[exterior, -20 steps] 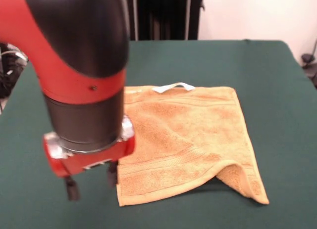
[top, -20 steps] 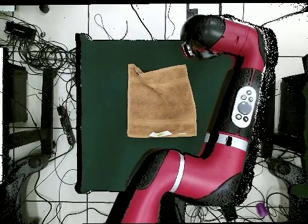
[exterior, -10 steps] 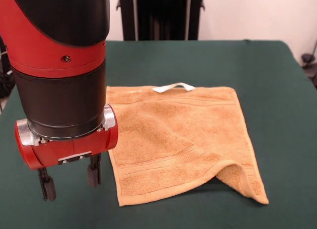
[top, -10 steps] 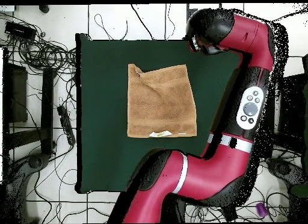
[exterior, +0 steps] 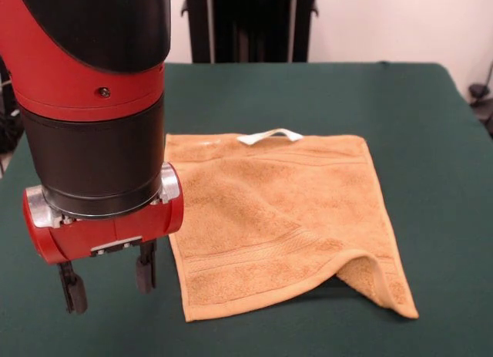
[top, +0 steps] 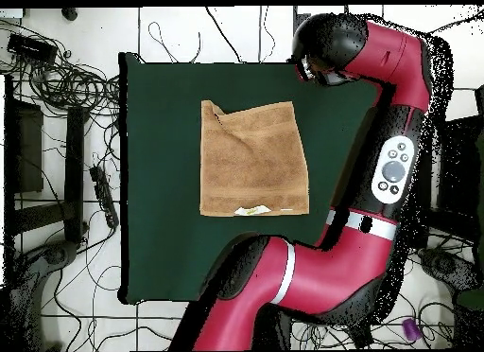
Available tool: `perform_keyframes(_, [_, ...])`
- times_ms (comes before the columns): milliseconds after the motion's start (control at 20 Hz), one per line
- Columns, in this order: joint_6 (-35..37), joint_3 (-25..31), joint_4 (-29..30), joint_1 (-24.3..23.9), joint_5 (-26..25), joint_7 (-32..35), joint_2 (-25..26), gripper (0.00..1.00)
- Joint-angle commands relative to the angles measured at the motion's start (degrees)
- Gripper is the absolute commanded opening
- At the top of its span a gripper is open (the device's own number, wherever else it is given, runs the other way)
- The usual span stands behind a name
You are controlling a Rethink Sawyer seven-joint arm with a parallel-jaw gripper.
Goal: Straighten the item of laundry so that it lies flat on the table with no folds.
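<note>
Front view shows the towel point(exterior: 281, 222) lying mid-desk point(exterior: 431, 126), mostly flat, one near corner humped up in a fold. It looks soft, light and limp; that raised corner's hem seems the place to pinch. The arm stands upright just beside the towel's other near corner, claw point(exterior: 107, 282) pointing down, fingers spread and empty, well above the bare table

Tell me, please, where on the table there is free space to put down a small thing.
The table is bare between the towel and its right edge, and behind the towel up to the far edge. In front of the towel only a narrow strip remains. Left of the towel is crowded: the gripper hangs open there, just off the cloth, beside the towel's near left corner.
</note>
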Motion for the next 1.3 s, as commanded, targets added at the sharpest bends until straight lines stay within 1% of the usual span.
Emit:
perform_keyframes(50, [-0.6,5.0,8.0,2.4,0.3,9.9,0.7,1.0])
perform_keyframes(400, [-3.6,4.6,9.5,2.2,1.0,14.4,1.0,1.0])
perform_keyframes(550, [-5.1,5.4,10.1,1.8,1.5,14.8,2.2,1.0])
perform_keyframes(900, [-6.0,4.9,11.2,1.7,2.0,17.4,2.9,1.0])
perform_keyframes(1050, [-6.0,4.1,12.5,1.7,2.5,19.5,2.8,1.0])
perform_keyframes(1300, [-7.9,3.2,15.2,1.5,3.6,20.7,1.8,1.0])
